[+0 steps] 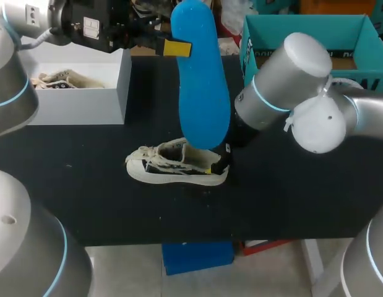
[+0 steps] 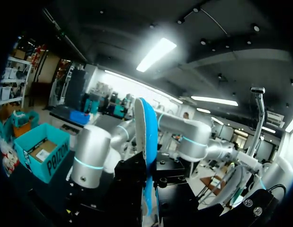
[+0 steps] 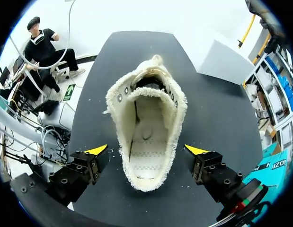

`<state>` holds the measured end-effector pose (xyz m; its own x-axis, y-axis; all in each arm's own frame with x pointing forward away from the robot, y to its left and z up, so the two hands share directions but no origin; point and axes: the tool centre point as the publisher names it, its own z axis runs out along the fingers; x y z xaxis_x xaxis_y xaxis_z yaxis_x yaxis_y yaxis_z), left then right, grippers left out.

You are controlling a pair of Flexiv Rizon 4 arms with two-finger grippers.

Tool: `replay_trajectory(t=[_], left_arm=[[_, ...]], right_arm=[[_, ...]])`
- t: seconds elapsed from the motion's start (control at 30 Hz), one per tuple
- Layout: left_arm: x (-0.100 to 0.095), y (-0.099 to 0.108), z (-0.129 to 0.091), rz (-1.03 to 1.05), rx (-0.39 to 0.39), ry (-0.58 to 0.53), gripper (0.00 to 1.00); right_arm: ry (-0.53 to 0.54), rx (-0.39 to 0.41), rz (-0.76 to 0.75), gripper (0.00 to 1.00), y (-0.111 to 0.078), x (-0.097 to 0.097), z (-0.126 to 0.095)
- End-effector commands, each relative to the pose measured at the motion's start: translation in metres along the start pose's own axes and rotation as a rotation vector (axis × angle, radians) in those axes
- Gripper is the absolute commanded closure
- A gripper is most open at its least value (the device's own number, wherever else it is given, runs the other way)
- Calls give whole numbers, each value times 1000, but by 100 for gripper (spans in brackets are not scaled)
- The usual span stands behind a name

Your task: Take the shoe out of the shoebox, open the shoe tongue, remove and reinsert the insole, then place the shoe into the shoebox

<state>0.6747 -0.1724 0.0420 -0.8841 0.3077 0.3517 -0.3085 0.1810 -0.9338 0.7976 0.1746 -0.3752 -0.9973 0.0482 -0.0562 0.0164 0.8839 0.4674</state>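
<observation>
Your cream canvas shoe (image 1: 177, 166) lies out on the black table (image 1: 67, 185), near its middle, toe toward your left arm's side and heel toward your right arm. The blue insole (image 1: 200, 80) is up in the air above it, standing on end with its lower end just over the shoe's heel. Your left gripper (image 1: 182, 48) has it pinched near the upper end, one yellow tip flat against its face. Your right gripper (image 3: 146, 150) is spread wide at the heel, a finger off to each side, neither one touching the canvas. The white shoebox (image 1: 80, 102) stands at the far left of the table, well apart from the shoe, with a second cream shoe (image 1: 55, 79) lying in it. The teal box (image 1: 302, 28) sits at the far right, behind your right arm (image 1: 290, 86), with a brownish card lying in its bottom. Only the right wrist view looks straight down into the shoe. It shows you the mouth gaping, the tongue pushed forward and the pale stitched floor inside. The left wrist view gives you the insole edge-on, a thin blue blade rising from between the dark fingers, with the right arm beyond it. The head view alone shows you the insole's full face and what is in the shoebox.
</observation>
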Motion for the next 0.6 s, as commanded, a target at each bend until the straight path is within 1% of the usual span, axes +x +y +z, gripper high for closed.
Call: replay_trajectory(t=[0.03, 0.33, 0.6], left_arm=[[-1, 1, 1, 1, 1, 0, 100], [-1, 1, 1, 1, 1, 0, 100], [-1, 1, 1, 1, 1, 0, 100]], right_arm=[[-11, -239, 15, 0, -8, 2, 5], [-70, -367, 69, 0, -17, 6, 12], [-89, -413, 82, 0, -20, 6, 22]])
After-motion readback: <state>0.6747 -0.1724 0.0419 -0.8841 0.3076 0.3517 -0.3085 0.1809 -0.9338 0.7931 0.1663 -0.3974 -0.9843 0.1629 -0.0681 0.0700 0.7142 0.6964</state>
